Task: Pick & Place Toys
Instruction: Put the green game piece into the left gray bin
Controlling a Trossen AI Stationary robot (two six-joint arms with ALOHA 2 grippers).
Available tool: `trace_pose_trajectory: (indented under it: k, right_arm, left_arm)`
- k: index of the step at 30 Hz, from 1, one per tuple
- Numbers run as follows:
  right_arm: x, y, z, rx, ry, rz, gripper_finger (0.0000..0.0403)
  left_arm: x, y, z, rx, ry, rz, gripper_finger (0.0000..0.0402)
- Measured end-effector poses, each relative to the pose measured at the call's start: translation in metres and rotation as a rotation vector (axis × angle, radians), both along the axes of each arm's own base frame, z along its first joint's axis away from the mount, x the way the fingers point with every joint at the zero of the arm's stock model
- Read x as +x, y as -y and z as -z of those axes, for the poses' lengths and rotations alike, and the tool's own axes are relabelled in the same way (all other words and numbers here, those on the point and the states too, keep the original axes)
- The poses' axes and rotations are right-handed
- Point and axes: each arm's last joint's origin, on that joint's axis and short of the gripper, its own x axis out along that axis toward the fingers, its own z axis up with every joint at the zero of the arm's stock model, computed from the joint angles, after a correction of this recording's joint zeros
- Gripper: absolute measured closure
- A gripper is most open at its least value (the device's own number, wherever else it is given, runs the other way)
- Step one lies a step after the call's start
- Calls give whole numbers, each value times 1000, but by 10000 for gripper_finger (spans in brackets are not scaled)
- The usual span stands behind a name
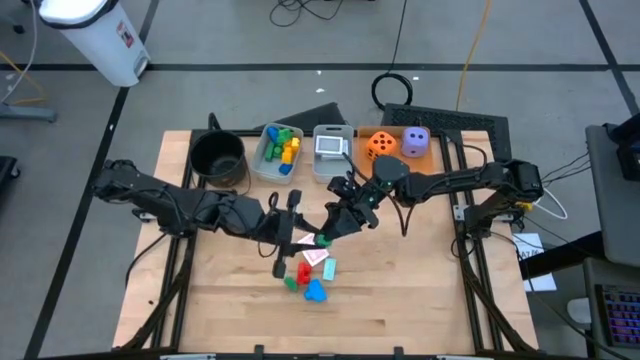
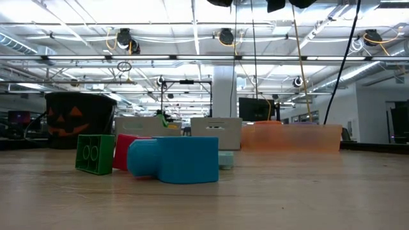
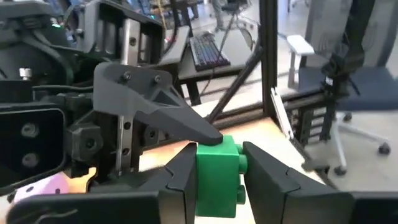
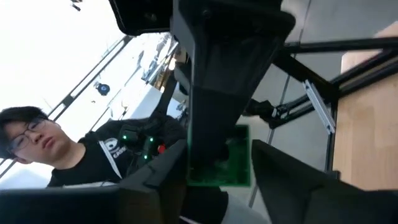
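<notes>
Above the light wooden surface (image 1: 400,300), the two dark arms met in mid-air near the middle, a handover by the look of it; the left tool (image 3: 219,167) had its two fingers clamped on the sides of a small green studded plastic block (image 3: 217,174), which stood raised off the surface between both tools; the right tool (image 1: 335,228) pointed at that same block, one dark finger (image 3: 161,112) lying along its top, and its own wrist view showed the block (image 4: 227,158) between its fingers with a gap on one side, so I judged the fingers apart and letting go rather than gripping.

Just below the held block in the high view lay the rest of the loose toys: a red block (image 1: 303,271), a second green block (image 2: 94,153), a larger blue plastic piece (image 2: 174,160) and a pale pink card (image 1: 316,257); all rested on the surface in a tight cluster.

Beyond the block, along the far edge, stood a round black pot (image 1: 218,158), a clear bin holding coloured blocks (image 1: 279,148), a second clear bin (image 1: 331,150), and a flat orange tray (image 1: 392,152) carrying an orange die (image 1: 379,144) and a purple die (image 1: 415,141); the block was probably being passed so that the left arm, nearer the block bin, could drop it there.
</notes>
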Motion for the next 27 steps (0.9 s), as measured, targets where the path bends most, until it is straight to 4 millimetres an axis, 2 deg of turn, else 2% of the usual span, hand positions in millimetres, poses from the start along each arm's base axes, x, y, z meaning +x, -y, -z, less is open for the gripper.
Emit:
trace_pose_trajectory:
  k: [4,8,13,19,23,27]
  right_arm:
    - [-1,6,-2,-3,6,18,178]
    - [-4,14,-7,5,32,15,147]
    - [-9,27,-14,30,47,22,135]
    - [-26,39,-34,-13,146,81,141]
    - [-43,47,-53,-78,243,243,145]
    - [-64,48,-67,-280,314,529,145]
  left_arm:
    - [-3,-1,-7,-66,-9,-18,300]
    - [-7,-2,-23,-87,-7,-13,300]
    - [-13,-6,-42,-104,-43,-21,300]
    - [-29,-20,-63,-228,-99,-63,300]
    - [-45,-34,-75,-342,-84,-95,300]
    - [-51,-50,-81,-443,-41,-150,300]
